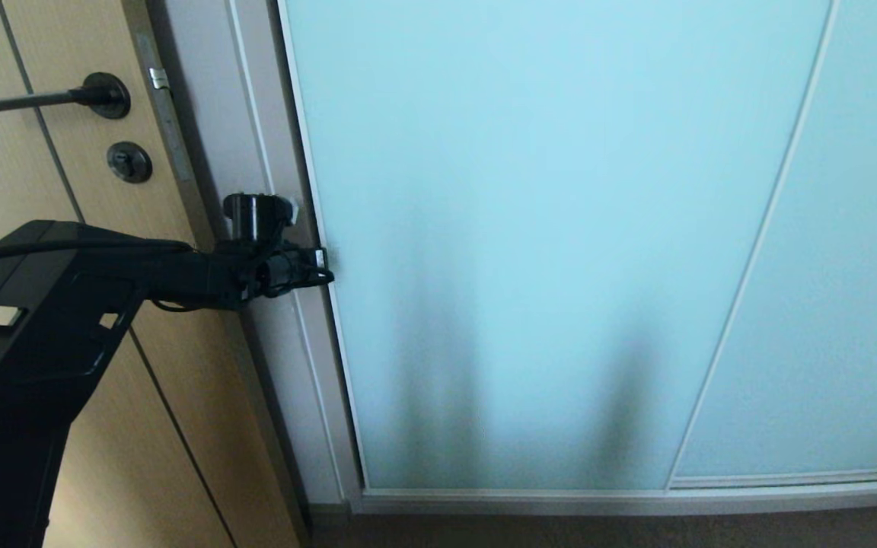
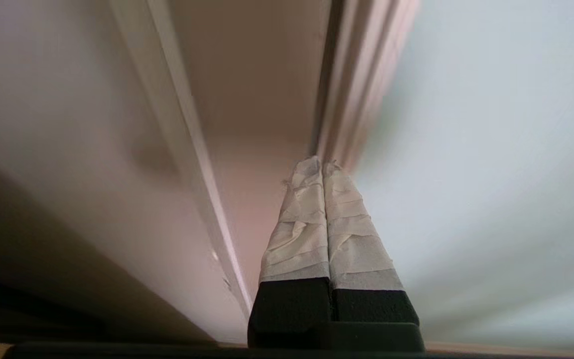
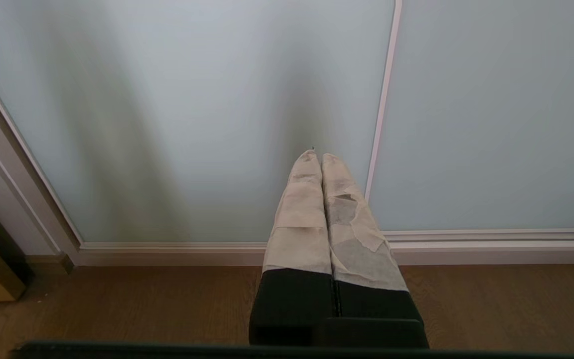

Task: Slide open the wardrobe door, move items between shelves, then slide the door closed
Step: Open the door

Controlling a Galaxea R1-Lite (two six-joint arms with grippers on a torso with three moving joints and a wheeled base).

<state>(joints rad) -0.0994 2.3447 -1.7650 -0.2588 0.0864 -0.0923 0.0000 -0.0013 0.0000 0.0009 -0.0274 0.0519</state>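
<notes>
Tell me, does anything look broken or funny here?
The tape wrapping on the right gripper is torn and peeling, with a loose flap. The sliding wardrobe door looks whole and straight, and the left gripper is at its edge.

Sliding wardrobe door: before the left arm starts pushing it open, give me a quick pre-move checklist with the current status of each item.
1. Sliding wardrobe door fully closed against its left frame: ok.
2. Left gripper at the door's left edge, jaws shut: ok.
3. Tips actually bearing on the door frame: cannot tell.
4. Right gripper parked low, pointing at the glass, jaws shut, holding nothing: ok.
5. Neighbouring glass panel closed, nothing in front of it in view: ok.
6. Shelves and cushion behind the frosted glass: cannot tell.
</notes>
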